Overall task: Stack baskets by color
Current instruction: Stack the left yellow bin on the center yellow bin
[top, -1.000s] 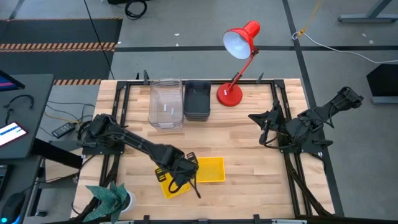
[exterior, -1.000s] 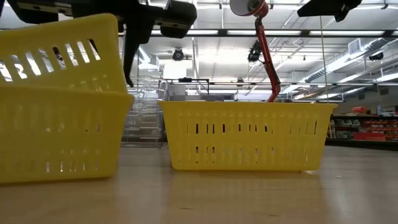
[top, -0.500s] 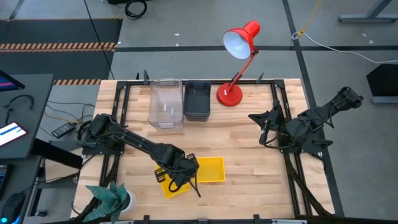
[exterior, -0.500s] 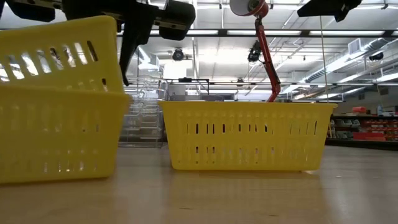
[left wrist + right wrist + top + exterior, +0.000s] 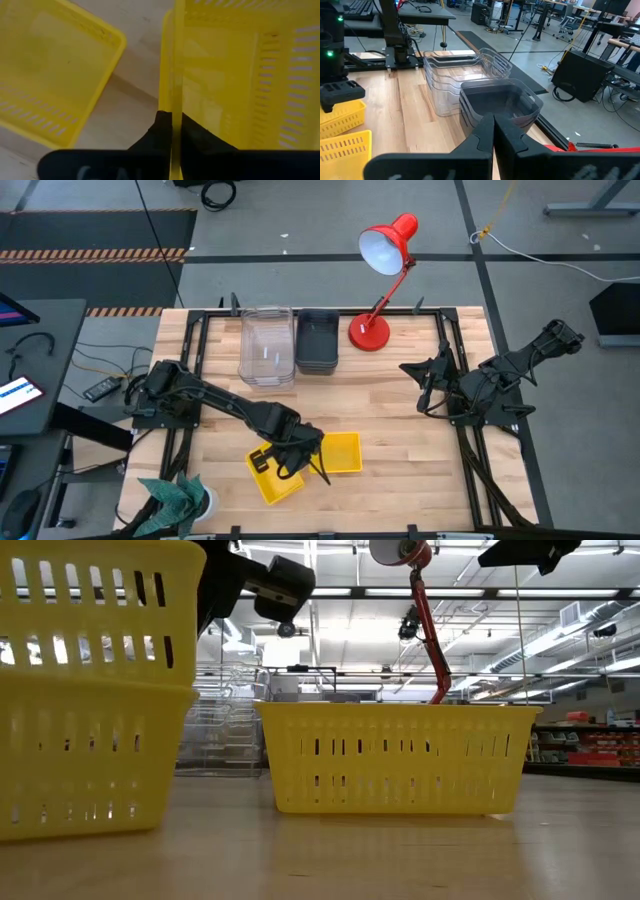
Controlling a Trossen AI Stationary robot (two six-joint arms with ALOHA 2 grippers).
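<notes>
Two yellow baskets stand nested near the table's front, the upper one sitting high in the lower one; from above they show as one stack. My left gripper is shut on the upper one's wall. A third yellow basket rests on its base just to the right. Clear baskets and dark grey baskets stand stacked at the far edge. My right gripper hangs shut and holds nothing, above the table's right side. My left gripper pinches the upper yellow basket's side wall, the wall facing the single basket. One finger is inside the basket and one outside. The fingers come from above, pointing steeply down. The basket sits level, its lower part inside the basket beneath.
A red desk lamp has its base at the far edge, beside the grey baskets. A teal potted plant stands at the front left corner. Bare wood spreads across the middle of the table.
My left gripper has shifted a little toward the table's right edge and rolled. The upper yellow basket, tilted before, now stands level and higher in the lower one. The whole nested pair has turned on the table.
</notes>
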